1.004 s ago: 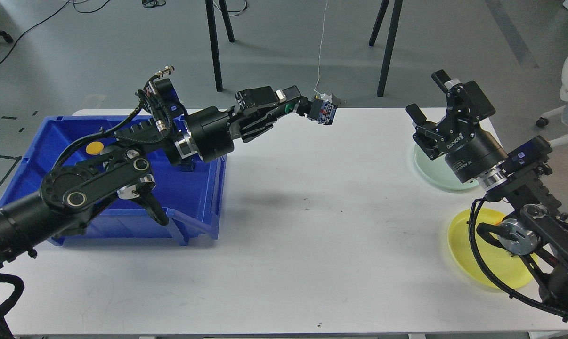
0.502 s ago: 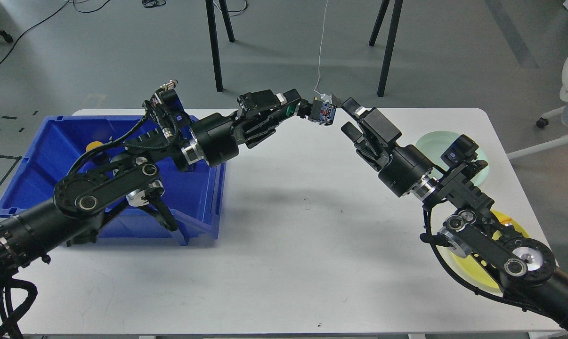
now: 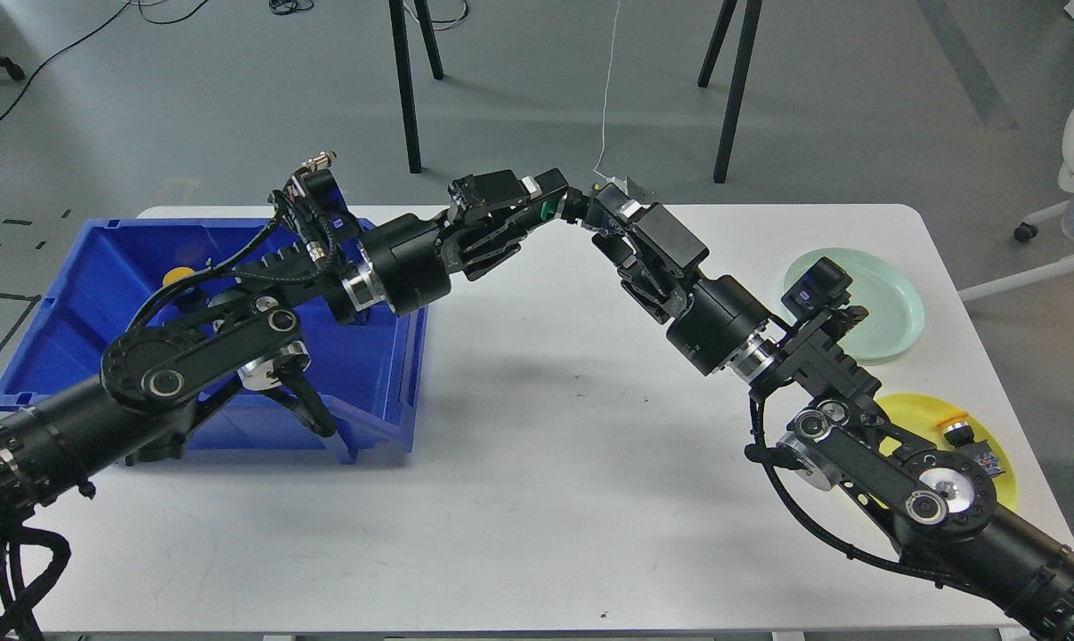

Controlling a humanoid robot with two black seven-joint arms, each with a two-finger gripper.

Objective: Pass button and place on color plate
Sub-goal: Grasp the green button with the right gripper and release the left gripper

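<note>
My left gripper (image 3: 565, 205) reaches over the table's far edge and is shut on a small button unit (image 3: 598, 212) with a green cap and a blue-grey body. My right gripper (image 3: 610, 230) has come in from the right, and its open fingers (image 3: 628, 214) stand on either side of the button's body, hiding most of it. I cannot tell whether they touch it. A pale green plate (image 3: 884, 298) and a yellow plate (image 3: 996, 476) lie at the right edge. The yellow plate holds a yellow-capped button (image 3: 954, 427).
A blue bin (image 3: 47, 320) stands at the left under my left arm, with a yellow button (image 3: 174, 276) inside. Chair and stand legs (image 3: 405, 89) rise behind the table. My right forearm (image 3: 911, 481) lies over the yellow plate's near side.
My right arm swung left from above the green plate to the button held by my left gripper. Its fingers now sit around it. My left gripper has hardly moved.
</note>
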